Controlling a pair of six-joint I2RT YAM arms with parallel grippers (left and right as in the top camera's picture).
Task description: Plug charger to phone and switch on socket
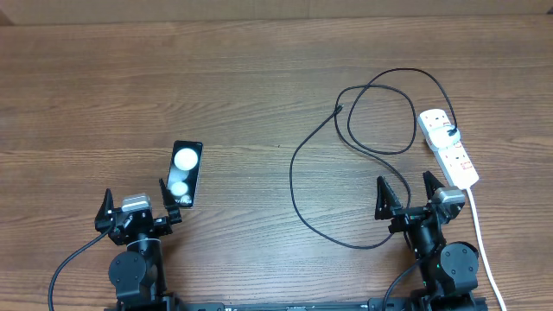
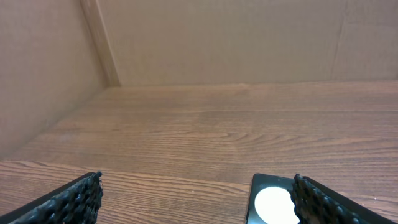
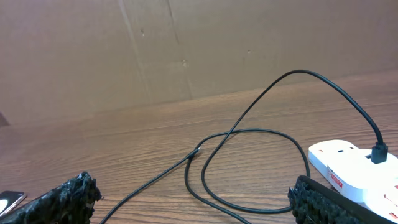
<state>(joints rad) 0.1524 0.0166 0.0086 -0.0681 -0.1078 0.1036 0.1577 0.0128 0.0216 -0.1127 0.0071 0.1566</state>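
Wooden table (image 1: 242, 86) carries the phone (image 1: 185, 173), long axis near-to-far, just beside the wide-open left gripper (image 1: 135, 192). The charger (image 1: 291, 173) tip lies far-left of the wide-open right gripper (image 1: 403, 180), which is the nearer arm.

The table (image 1: 173, 78) is brown with wood grain, the phone (image 1: 184, 175) is black with two white round spots, the charger (image 1: 291, 173) is black, the socket (image 1: 449, 149) white with red marks
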